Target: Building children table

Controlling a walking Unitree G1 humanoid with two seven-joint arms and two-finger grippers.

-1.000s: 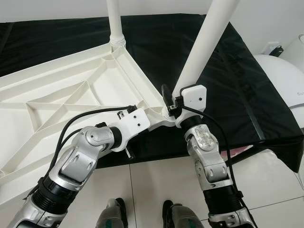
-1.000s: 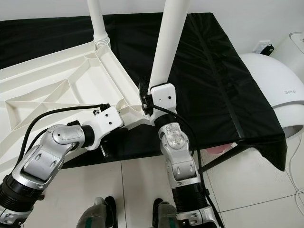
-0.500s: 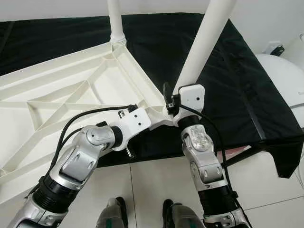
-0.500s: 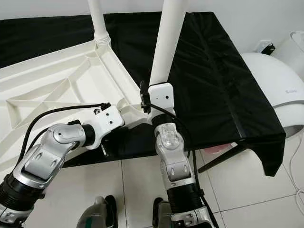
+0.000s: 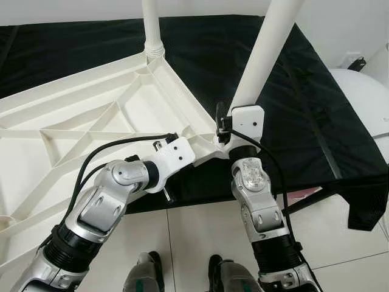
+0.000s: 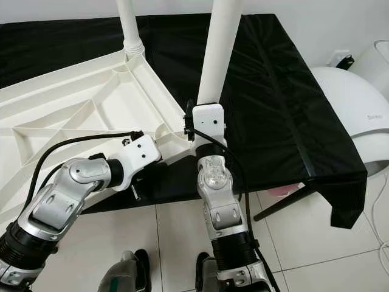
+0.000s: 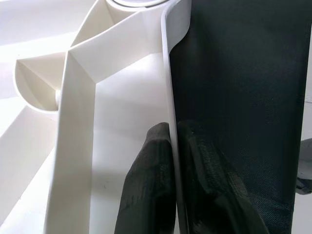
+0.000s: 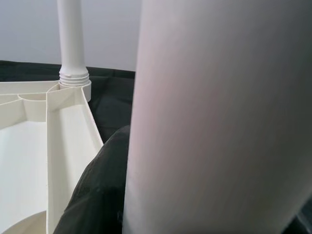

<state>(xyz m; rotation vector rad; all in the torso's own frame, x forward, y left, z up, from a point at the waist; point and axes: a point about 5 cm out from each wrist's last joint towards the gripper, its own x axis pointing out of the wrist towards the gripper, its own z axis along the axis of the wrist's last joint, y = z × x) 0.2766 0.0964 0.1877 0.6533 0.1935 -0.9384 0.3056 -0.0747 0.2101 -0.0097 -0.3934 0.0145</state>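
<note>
The white table top (image 5: 91, 121) lies upside down on a black cloth, ribs showing. One white leg (image 5: 152, 30) stands screwed into its far corner socket. A second white leg (image 5: 262, 58) rises, leaning slightly to the right, from the near right corner, where my right gripper (image 5: 226, 125) is shut on its lower end; a black finger (image 8: 97, 190) presses against the leg (image 8: 219, 117). My left gripper (image 7: 174, 161) is shut on the table top's rim (image 7: 168, 87) close to that corner, one finger (image 7: 146, 190) on each side of the thin edge.
The cloth-covered work table (image 5: 316, 109) ends just before my feet (image 5: 146, 274), with tiled floor below. A white rounded appliance (image 5: 364, 103) stands at the right. A black table strut (image 6: 279, 204) slants to the floor under the cloth's right corner.
The held leg has tipped a little more upright, and its base has moved slightly right. My right forearm has swung in beneath it. The left gripper keeps its hold on the rim.
</note>
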